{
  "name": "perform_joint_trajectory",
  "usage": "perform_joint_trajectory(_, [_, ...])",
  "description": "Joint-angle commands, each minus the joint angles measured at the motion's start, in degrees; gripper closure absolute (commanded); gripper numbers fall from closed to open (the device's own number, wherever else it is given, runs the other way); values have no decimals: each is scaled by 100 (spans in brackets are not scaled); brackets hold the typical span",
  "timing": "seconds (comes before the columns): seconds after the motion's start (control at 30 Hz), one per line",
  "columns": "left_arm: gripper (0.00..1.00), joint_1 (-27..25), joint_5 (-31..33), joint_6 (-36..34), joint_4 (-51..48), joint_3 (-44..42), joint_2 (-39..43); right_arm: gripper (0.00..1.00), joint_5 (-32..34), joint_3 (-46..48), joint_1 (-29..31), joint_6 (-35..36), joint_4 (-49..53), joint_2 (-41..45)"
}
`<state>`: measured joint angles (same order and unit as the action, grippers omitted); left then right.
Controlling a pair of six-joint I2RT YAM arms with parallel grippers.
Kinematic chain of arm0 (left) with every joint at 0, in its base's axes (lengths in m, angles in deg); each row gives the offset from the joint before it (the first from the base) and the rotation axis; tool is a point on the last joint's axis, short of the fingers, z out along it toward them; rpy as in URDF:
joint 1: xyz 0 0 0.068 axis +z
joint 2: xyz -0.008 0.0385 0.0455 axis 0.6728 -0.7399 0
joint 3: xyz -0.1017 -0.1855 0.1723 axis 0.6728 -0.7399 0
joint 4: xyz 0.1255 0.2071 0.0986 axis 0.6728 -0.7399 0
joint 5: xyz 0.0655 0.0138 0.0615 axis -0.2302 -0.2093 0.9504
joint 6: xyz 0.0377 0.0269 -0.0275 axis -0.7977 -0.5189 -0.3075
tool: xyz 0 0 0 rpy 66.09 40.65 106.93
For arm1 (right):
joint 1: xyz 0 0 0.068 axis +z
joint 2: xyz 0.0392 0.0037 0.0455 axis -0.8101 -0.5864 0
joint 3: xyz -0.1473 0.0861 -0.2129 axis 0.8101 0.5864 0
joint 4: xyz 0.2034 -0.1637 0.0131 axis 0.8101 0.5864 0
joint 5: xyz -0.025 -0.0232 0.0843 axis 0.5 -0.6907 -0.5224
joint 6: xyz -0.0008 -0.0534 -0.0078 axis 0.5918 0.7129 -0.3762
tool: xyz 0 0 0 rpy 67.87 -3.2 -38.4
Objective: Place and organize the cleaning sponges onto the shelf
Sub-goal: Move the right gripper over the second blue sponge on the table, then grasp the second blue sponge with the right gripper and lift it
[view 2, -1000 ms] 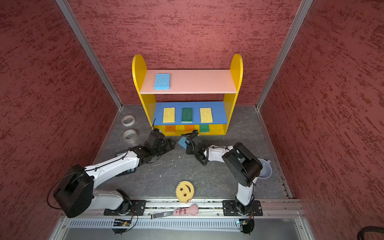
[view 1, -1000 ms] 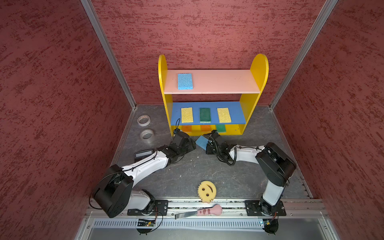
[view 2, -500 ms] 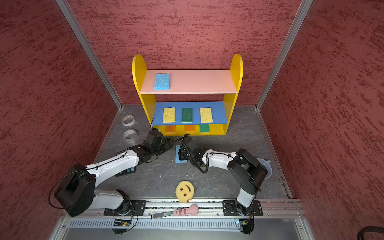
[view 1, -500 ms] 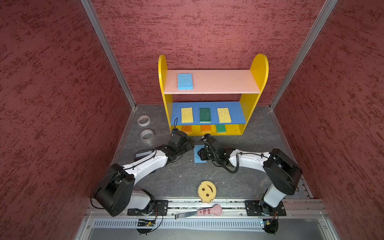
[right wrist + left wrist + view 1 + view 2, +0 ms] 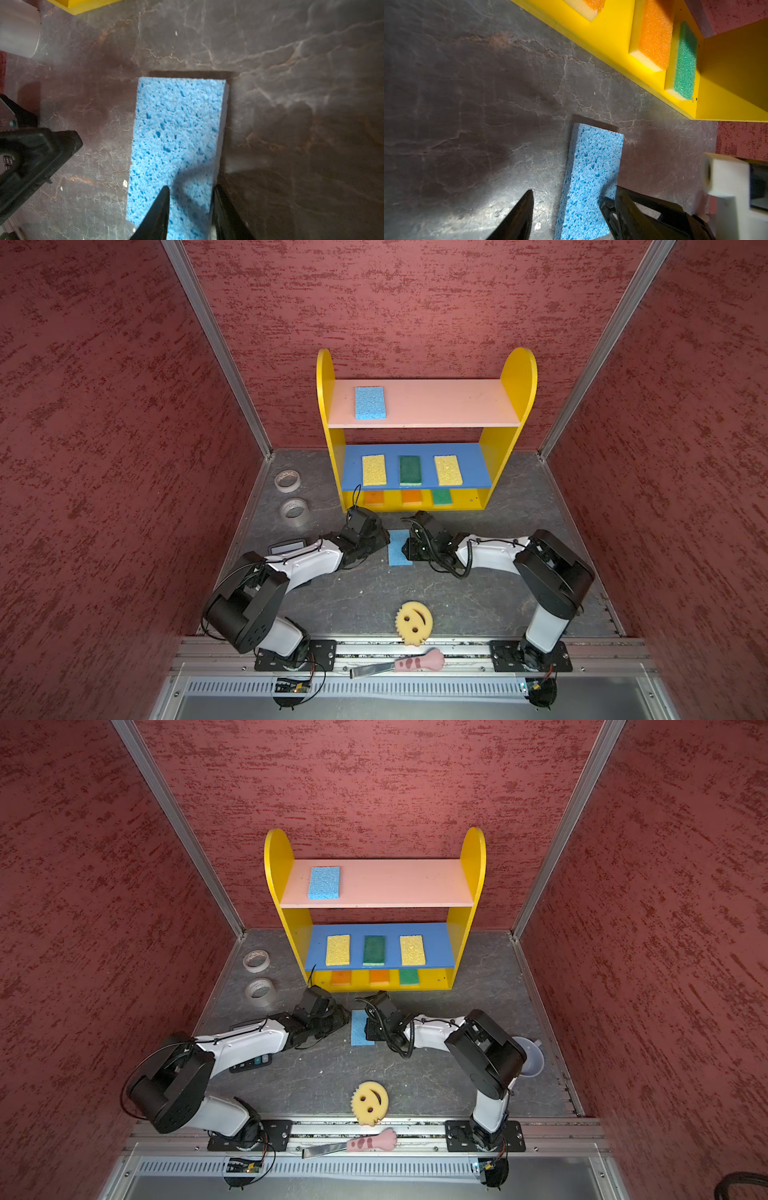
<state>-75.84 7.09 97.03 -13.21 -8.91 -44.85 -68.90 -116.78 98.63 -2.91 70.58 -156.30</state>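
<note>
The shelf [image 5: 517, 381] stands at the back. The top sponge [image 5: 370, 403] lies left on the top board [image 5: 449, 404]. Three middle sponges [image 5: 410, 470] sit in a row on the middle board [image 5: 473, 472], and three base sponges [image 5: 411, 497] on the base [image 5: 469, 501]. The floor sponge [image 5: 398, 549] lies before the shelf, between the left gripper [image 5: 572, 195] and right gripper [image 5: 190, 193]; the round sponge [image 5: 413, 622] lies farther forward.

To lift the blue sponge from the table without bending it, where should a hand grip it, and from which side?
Probably pinch the blue sponge across its width, on the two long edges near the middle, coming from above: it lies flat on the table.
</note>
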Motion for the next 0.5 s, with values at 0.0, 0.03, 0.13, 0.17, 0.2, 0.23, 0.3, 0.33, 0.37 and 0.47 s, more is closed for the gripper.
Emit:
perform_joint_trajectory(0.0, [38, -61, -200, 192, 290, -78, -192, 73, -153, 4, 20, -209, -112, -129])
perform_joint_trajectory(0.03, [38, -87, -236, 221, 322, -97, -242, 78, -160, 12, 20, -204, -133, -135])
perform_joint_trajectory(0.13, [39, -132, -269, 298, 355, -137, -204, 97, -53, 14, 25, -89, -68, -52])
perform_joint_trajectory(0.17, [39, -128, -280, 293, 336, -117, -115, 100, 7, -18, 20, -1, -8, 35])
perform_joint_trajectory(0.2, [39, -133, -230, 202, 243, -49, 32, 100, 65, -80, 20, 125, 70, 147])
perform_joint_trajectory(0.23, [39, -137, -142, 74, 91, 60, 160, 100, 126, -137, 20, 258, 148, 250])
perform_joint_trajectory(0.3, [38, -142, 133, -278, -346, 401, 480, 100, 318, -336, 20, 641, 392, 527])
perform_joint_trajectory(0.33, [38, -135, 219, -414, -491, 535, 620, 100, 401, -436, 20, 813, 510, 631])
perform_joint_trajectory(0.37, [37, -125, 344, -561, -634, 705, 777, 100, 500, -580, 21, 1032, 662, 753])
perform_joint_trajectory(0.47, [37, -95, 585, -918, -897, 1127, 1162, 100, 719, -998, 25, 1580, 1077, 1061])
